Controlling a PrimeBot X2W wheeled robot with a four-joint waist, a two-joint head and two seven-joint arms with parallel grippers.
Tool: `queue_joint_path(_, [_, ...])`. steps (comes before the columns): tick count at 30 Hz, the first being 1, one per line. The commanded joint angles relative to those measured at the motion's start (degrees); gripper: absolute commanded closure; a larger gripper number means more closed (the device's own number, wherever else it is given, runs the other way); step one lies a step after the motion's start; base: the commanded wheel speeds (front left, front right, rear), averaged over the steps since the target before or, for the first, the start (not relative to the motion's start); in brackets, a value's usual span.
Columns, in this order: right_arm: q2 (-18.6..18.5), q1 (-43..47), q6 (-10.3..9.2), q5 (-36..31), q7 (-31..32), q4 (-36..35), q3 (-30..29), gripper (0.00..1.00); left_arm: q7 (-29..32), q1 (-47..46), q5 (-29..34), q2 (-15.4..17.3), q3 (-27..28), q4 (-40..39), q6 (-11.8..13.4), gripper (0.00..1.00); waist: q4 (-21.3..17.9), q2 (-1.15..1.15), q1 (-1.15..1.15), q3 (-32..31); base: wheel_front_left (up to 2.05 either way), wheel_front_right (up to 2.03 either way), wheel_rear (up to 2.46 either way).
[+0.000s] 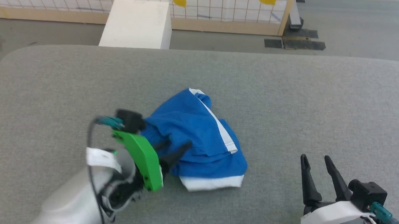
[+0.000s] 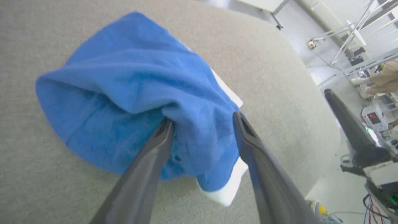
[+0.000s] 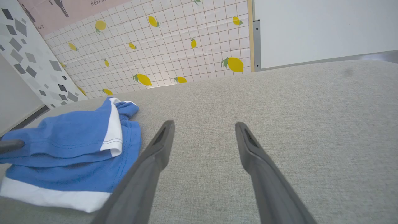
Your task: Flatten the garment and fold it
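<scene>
The left gripper (image 1: 175, 145) is released: its jaws stand apart, nothing is clamped, and both fingers are in the air over the lower left part of the shorts (image 1: 198, 132). In the left wrist view, a thick fold of blue cloth bulges between the fingers (image 2: 146, 161), but the fingertips are above the cloth. Hazard one: if the arm sweeps too low over the cloth, a fingertip is likely to snag the fold and drag the heap sideways. Hazard two: if the jaws come down and close on that fold, they probably take several layers at once, so a lift raises a bundle rather than a single edge. The shorts lie crumpled near the middle of the grey table (image 1: 289, 96), slightly left of centre. A white stripe runs across the top and a white hem band lies on the robot's side. The waistband cannot be made out, so the wrong edge may be picked and the cloth left twisted. The right gripper (image 1: 315, 159) is also released and empty, low at the right, well apart from the shorts. Hazard three: with nothing pinning that side, a one-sided pull likely slides the whole heap instead of spreading it.
</scene>
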Motion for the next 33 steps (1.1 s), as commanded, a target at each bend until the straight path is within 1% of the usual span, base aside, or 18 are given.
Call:
queue_joint_path(1, [0.0, 0.7, -0.09, 0.5, -0.3, 0.0, 0.0, 0.00, -1.5, 0.1, -1.3, 0.6, 2.0, -1.3, 0.8, 0.00, 0.7, 0.00, 0.00, -1.0, 0.00, 0.00, 0.00])
queue_joint_path(4, [0.0, 1.0, -0.09, 1.0, -0.3, 0.4, 0.2, 0.00, -4.4, 1.5, -2.8, 2.8, 5.8, -3.7, 3.0, 0.00, 1.1, 0.00, 0.00, -2.0, 0.00, 0.00, 0.00])
queue_joint_path(6, [0.0, 1.4, -0.09, 1.2, -0.3, 0.8, 0.3, 0.00, -8.9, 3.1, -2.9, 4.3, 9.2, -4.6, 5.0, 0.00, 1.4, 0.00, 0.00, -2.8, 0.00, 0.00, 0.00])
queue_joint_path(8, [0.0, 1.6, -0.09, 1.4, -0.3, 1.2, 0.5, 0.00, -15.4, 5.2, -0.7, 6.2, 12.3, -4.4, 7.6, 0.00, 1.5, 0.00, 0.00, -3.4, 0.00, 0.00, 0.00])
queue_joint_path(9, [0.0, 1.7, -0.09, 1.5, -0.3, 1.4, 0.7, 0.00, -19.5, 6.5, 1.7, 7.4, 13.4, -4.0, 9.1, 0.00, 1.5, 0.00, 0.00, -3.6, 0.00, 0.00, 0.00])
queue_joint_path(11, [0.0, 1.7, -0.09, 1.6, -0.3, 1.7, 0.7, 0.00, -25.7, 8.9, 5.5, 8.3, 15.9, -3.5, 11.0, 0.00, 1.7, 0.00, 0.00, -3.7, 0.00, 0.00, 0.00])
queue_joint_path(12, [0.0, 1.7, -0.09, 1.7, -0.3, 1.8, 0.7, 0.00, -26.8, 9.8, 9.2, 9.0, 16.7, -3.5, 11.9, 0.00, 1.7, 0.00, 0.00, -3.8, 0.00, 0.00, 0.00])
queue_joint_path(13, [0.0, 1.8, -0.09, 1.5, -0.3, 2.2, 0.9, 0.00, -27.2, 10.9, 13.5, 8.9, 18.7, -4.3, 13.0, 0.00, 1.8, 0.00, 0.00, -3.9, 0.00, 0.00, 0.00])
queue_joint_path(15, [0.0, 1.7, -0.09, 1.1, -0.3, 3.4, 1.0, 0.00, -27.3, 14.2, 21.5, 5.9, 26.0, -8.3, 14.4, 0.00, 2.1, 0.00, 0.00, -3.7, 0.00, 0.00, 0.00])
queue_joint_path(16, [0.0, 1.5, -0.09, 0.8, -0.3, 4.0, 1.1, 0.00, -27.3, 16.4, 24.7, 4.5, 28.3, -9.8, 14.4, 0.00, 2.1, 0.00, 0.00, -3.6, 0.00, 0.00, 0.00])
queue_joint_path(17, [0.0, 1.1, -0.09, 0.2, -0.2, 4.6, 1.2, 0.00, -27.3, 18.7, 28.3, 2.5, 31.3, -11.8, 14.3, 0.00, 2.2, 0.00, 0.00, -3.4, 0.00, 0.00, 0.00])
queue_joint_path(19, [0.0, -0.4, -0.09, -1.2, 1.3, 5.3, 1.3, 0.00, -27.3, 22.9, 32.9, -1.0, 35.7, -13.9, 13.6, 0.00, 2.2, 0.00, 0.00, -3.1, 0.00, 0.00, 0.00])
queue_joint_path(20, [0.0, -1.2, -0.09, -1.8, 2.9, 5.6, 1.5, 0.00, -27.3, 24.4, 34.1, -2.7, 37.6, -14.7, 13.1, 0.00, 2.2, 0.00, 0.00, -3.0, 0.00, 0.00, 0.00])
queue_joint_path(21, [0.0, -2.3, -0.09, -2.4, 5.3, 5.7, 2.0, 0.00, -27.3, 25.9, 35.5, -4.6, 39.4, -15.3, 12.1, 0.00, 2.3, 0.00, 0.00, -2.7, 0.00, 0.00, 0.00])
queue_joint_path(24, [0.0, -6.1, -0.09, -3.8, 12.3, 5.1, 4.5, 0.00, -27.3, 28.2, 38.6, -8.3, 42.1, -15.8, 8.9, 0.00, 2.7, 0.00, 0.00, -1.9, 0.00, 0.00, 0.00])
queue_joint_path(27, [0.0, -10.2, -0.09, -5.2, 23.6, 5.4, 8.5, 0.00, -27.3, 28.8, 41.2, -11.3, 44.1, -15.4, 5.5, 0.00, 3.6, 0.00, 0.00, -0.7, 0.00, 0.00, 0.00])
queue_joint_path(29, [0.0, -12.6, -0.09, -6.6, 30.7, 5.6, 11.1, 0.00, -27.3, 28.3, 42.8, -12.6, 45.4, -14.7, 3.5, 0.00, 4.5, 0.00, 0.00, 0.1, 0.00, 0.00, 0.00])
queue_joint_path(33, [0.0, -15.5, -0.09, -9.5, 44.8, 7.8, 15.0, 0.00, -27.3, 26.9, 45.5, -14.8, 47.7, -13.9, 0.6, 0.00, 6.1, 0.00, 0.00, 1.8, 0.00, 0.00, 0.00])
